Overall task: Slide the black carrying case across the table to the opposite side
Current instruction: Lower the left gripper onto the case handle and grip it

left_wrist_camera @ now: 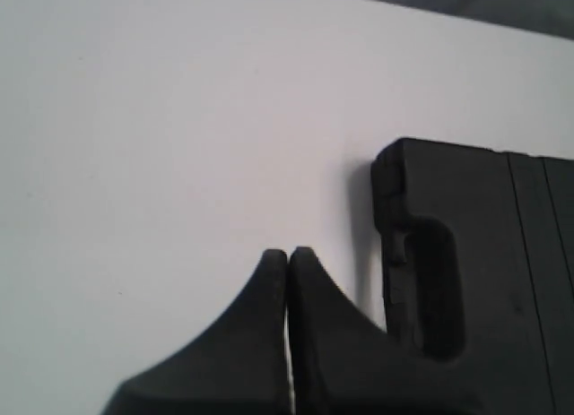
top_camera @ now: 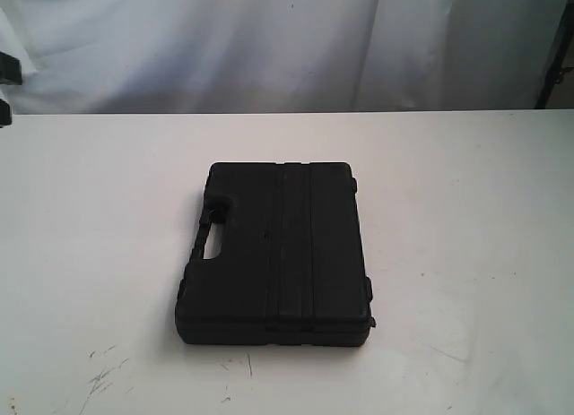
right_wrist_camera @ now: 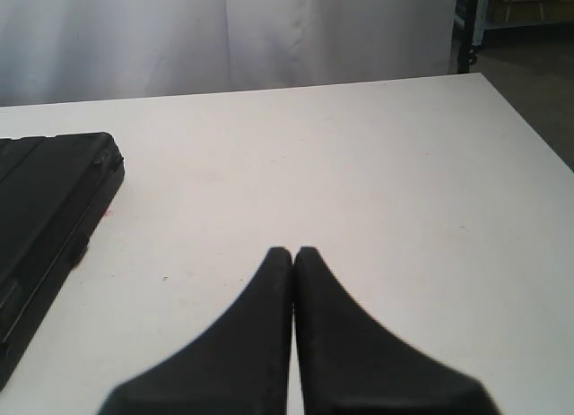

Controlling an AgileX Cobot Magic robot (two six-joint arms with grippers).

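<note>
While left hand (left_wrist_camera: 287,252) and right hand (right_wrist_camera: 293,250) sat pinched shut, empty, black case (top_camera: 287,254) lay middle of tabletop (top_camera: 466,209), handle slot (top_camera: 215,245) at 9 o'clock. Left hand was near that edge. Push seemed best low, mid-edge, steady, to avoid swivel.

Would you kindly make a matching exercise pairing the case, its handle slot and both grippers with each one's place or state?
Column one: 1 case; 2 handle slot; 3 left gripper; 4 right gripper.
Column two: A shut, beside the handle edge; B flat on the table; C shut, beyond the edge opposite the handle; D cut into the case's left edge, exterior view.
Pairs: 1-B; 2-D; 3-A; 4-C.
</note>
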